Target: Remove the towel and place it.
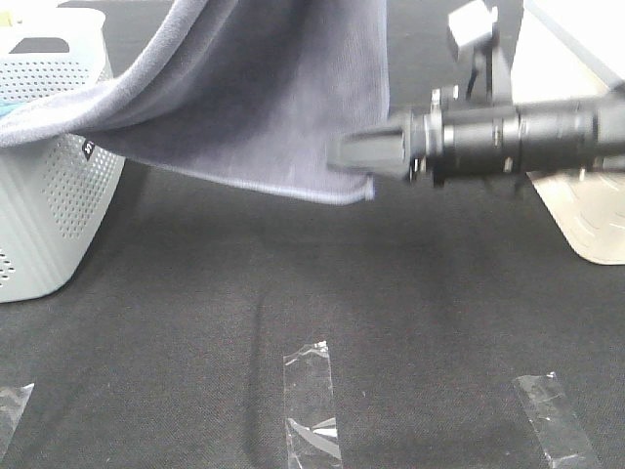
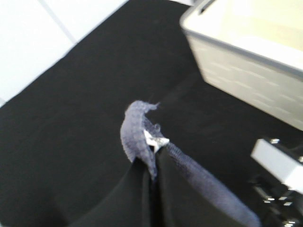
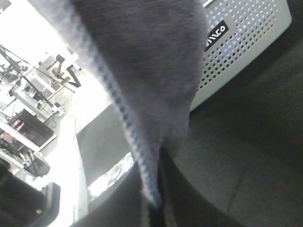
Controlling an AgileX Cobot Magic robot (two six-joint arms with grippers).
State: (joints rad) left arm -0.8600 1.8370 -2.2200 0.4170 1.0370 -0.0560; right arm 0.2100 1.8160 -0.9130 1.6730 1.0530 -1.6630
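Observation:
The slate grey-purple towel (image 1: 264, 88) hangs in the air, stretched from the white perforated basket (image 1: 44, 205) on the left up past the top of the exterior view. Its hemmed lower edge sags above the black table. My right gripper (image 1: 356, 156) reaches in from the right and is shut on the towel's lower right corner; the right wrist view shows the hem (image 3: 128, 123) running into the gripper (image 3: 154, 198). My left gripper (image 2: 154, 165) is shut on another towel corner (image 2: 137, 132); it is out of the exterior view.
Strips of clear tape (image 1: 311, 405) (image 1: 557, 415) lie on the black table cover near the front edge. A white bin (image 1: 596, 215) sits at the right. The basket also shows in the right wrist view (image 3: 246, 42).

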